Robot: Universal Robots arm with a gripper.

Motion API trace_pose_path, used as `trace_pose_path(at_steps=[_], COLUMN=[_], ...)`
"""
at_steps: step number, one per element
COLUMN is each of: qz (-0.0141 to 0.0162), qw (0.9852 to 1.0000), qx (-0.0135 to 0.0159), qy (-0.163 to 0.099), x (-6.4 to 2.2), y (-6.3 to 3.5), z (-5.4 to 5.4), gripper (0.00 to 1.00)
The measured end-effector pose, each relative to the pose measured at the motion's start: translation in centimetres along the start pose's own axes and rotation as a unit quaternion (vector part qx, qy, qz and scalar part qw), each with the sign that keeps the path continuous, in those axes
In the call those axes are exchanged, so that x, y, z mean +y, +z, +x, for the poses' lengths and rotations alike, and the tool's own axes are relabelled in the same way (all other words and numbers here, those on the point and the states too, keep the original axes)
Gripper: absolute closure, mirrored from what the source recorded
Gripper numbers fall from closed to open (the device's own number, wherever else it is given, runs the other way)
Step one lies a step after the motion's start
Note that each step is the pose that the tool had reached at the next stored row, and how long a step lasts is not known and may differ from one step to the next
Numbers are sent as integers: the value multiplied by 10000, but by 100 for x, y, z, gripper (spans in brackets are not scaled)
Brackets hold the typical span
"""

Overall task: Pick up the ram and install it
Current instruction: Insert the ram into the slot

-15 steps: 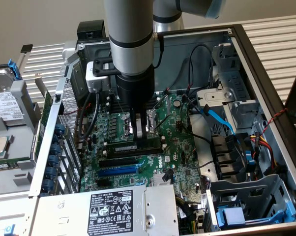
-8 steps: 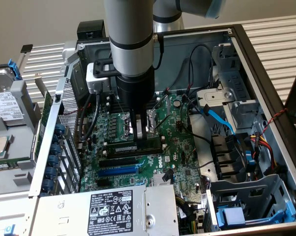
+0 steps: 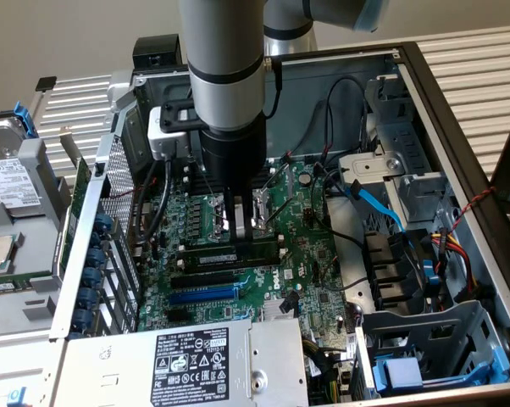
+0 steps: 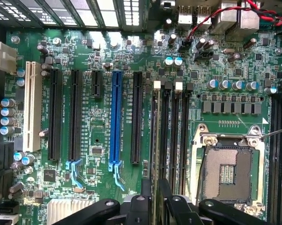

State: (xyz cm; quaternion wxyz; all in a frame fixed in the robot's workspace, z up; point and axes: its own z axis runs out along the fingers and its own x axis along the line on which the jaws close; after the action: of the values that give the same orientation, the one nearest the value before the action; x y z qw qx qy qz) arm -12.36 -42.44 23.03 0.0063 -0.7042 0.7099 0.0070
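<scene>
The gripper (image 3: 242, 233) was found low inside the open computer case, directly over the ram (image 3: 236, 252). The ram stood on edge in a memory slot of the motherboard (image 3: 310, 254), between the CPU socket (image 3: 238, 210) and the black expansion slots. In the wrist view the ram (image 4: 155, 140) was seen edge-on as a thin line running away from the gripper (image 4: 155, 194). There it lay in the memory slot nearest the black slot beside the blue expansion slot (image 4: 115, 117). Whether the gripper was clamped on the stick or slack around it could not be told.

Full seating could not be confirmed either. The white latch (image 4: 156, 85) at the slot's far end was visible, but its position, locked or open, could not be read.

Several failures were judged possible. If the stick had been pressed only partway, one end could be left high and contact would be lost. If force was applied off the slot's line, the board edge could be jammed against the slot wall or the motherboard flexed. If the gripper was raised while gripping, the stick could be dragged out again. The open CPU socket (image 4: 227, 171) lay near, so a sideways slip could damage its exposed contacts.
</scene>
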Motion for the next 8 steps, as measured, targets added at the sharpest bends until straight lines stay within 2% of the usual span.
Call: trace_pose_path(at_steps=[8], qz=[0], qw=[10000], qx=[-4], qy=[0], x=[3], y=[-113], z=[-2], gripper=[79])
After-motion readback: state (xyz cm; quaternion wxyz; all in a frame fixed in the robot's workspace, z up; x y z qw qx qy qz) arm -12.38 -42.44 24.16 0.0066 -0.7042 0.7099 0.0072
